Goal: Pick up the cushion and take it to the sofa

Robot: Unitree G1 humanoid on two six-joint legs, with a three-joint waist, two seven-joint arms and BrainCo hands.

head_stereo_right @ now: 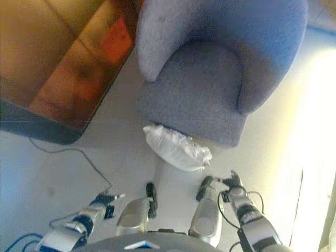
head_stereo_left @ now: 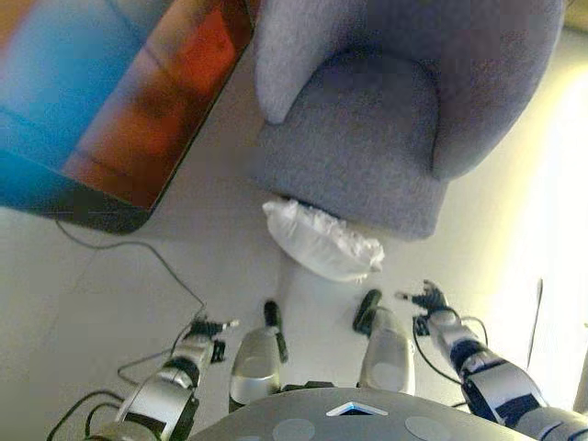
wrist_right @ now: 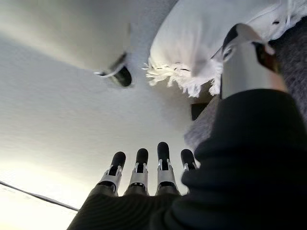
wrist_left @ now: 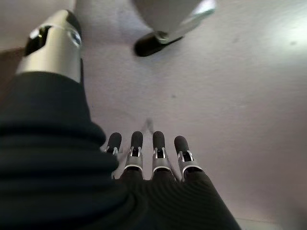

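In the left eye view, a white cushion (head_stereo_left: 323, 241) with a fringed edge lies on the pale floor (head_stereo_left: 211, 248), its far side touching the front base of a grey armchair-style sofa (head_stereo_left: 367, 138). A dark-framed panel (head_stereo_left: 110, 101) with blue and orange patches fills the upper left, well apart from the cushion. The robot's left hand (head_stereo_left: 209, 327) hangs low at the lower left, above the floor and well apart from the cushion; the right hand (head_stereo_left: 424, 299) hangs at the lower right, near the cushion's right end but not touching it.

The right eye view gives the same layout: the cushion (head_stereo_right: 176, 147) rests on the floor against the sofa (head_stereo_right: 210, 73), between the two arms, with the left hand (head_stereo_right: 105, 200) and the right hand (head_stereo_right: 231, 181) both clear of it.

In the left wrist view, the left hand (wrist_left: 148, 158) shows its fingers (wrist_left: 136, 143) straight and side by side, holding nothing, with the floor (wrist_left: 230, 96) and one of the robot's own feet past them (the thumb stands apart at the upper edge of the dark cover).

In the right wrist view, the right hand (wrist_right: 148, 172) likewise has its fingers (wrist_right: 162, 153) extended and relaxed, with nothing held. Beyond them lies the cushion (wrist_right: 211, 38), its frayed fringe resting on the floor (wrist_right: 57, 110), with the sofa's grey fabric (wrist_right: 292, 62) just beside it.
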